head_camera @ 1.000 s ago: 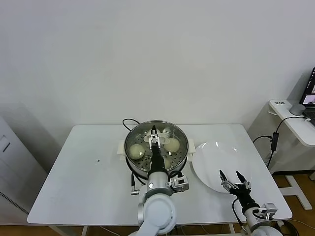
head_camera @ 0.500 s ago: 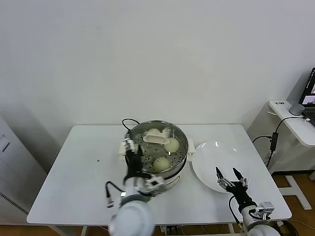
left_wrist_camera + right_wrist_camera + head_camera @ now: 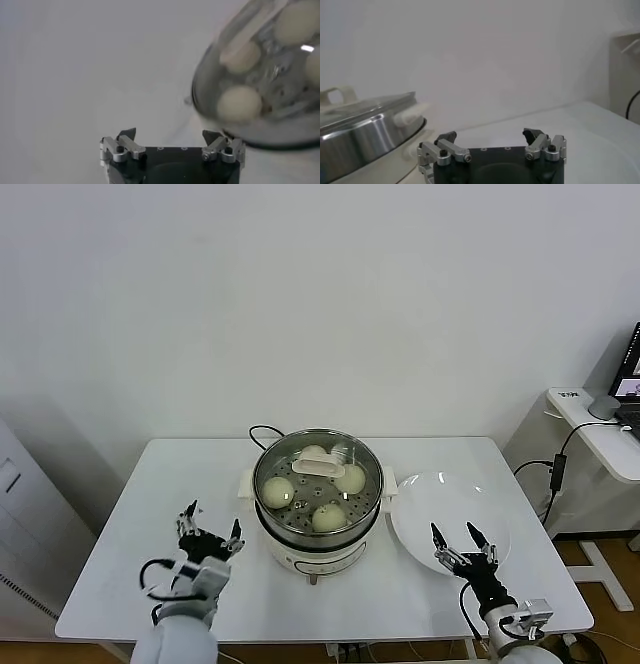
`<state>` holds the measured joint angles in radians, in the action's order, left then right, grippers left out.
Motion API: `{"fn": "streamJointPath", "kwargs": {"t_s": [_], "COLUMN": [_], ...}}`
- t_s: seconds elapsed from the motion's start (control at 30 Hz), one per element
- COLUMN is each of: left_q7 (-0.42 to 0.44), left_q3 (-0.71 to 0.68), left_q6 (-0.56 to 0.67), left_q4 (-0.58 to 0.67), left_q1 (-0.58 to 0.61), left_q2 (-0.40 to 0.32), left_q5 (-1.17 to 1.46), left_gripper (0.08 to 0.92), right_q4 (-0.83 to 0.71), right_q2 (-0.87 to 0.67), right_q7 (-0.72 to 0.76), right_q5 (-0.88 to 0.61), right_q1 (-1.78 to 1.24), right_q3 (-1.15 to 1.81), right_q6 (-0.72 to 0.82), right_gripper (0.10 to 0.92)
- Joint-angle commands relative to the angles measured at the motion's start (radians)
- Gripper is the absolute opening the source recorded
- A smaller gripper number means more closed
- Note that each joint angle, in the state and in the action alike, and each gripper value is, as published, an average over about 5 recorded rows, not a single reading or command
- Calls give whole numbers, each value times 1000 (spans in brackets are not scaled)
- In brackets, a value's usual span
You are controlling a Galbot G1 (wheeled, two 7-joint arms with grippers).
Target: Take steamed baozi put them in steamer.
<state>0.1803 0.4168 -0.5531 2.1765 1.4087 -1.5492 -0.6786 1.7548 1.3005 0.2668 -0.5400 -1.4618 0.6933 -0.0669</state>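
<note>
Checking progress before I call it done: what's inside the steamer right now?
Four steamed baozi lie on the steamer's perforated bottom, under a glass lid whose pale handle covers part of the rear bun.

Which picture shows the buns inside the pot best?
The head view: all four steamed baozi show from above in the steamer, under its glass lid. The left wrist view catches them blurred. The right wrist view shows only the steamer's side.
</note>
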Motion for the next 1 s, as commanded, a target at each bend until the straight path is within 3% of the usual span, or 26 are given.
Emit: {"fn": "streamJointPath", "kwargs": {"t_s": [0.03, 0.53, 1.0], "left_q7": [-122, -168, -113], "left_q3": [176, 155, 142], "left_q6": [507, 571, 532], "left_q4": [-11, -34, 15], "left_q1": [173, 259, 338], "left_q2": [-3, -13, -13], "left_q5": [456, 456, 529], "left_gripper": [823, 823, 823], "right_q4": [20, 44, 93], "right_q2": [-1, 1, -7], "right_q7": [-9, -16, -71], "right_q5": [7, 2, 31], "right_q1": [-35, -96, -156], "right_q3": [-3, -7, -11], "right_q6": [-22, -40, -7], "right_gripper": [823, 823, 823]}}
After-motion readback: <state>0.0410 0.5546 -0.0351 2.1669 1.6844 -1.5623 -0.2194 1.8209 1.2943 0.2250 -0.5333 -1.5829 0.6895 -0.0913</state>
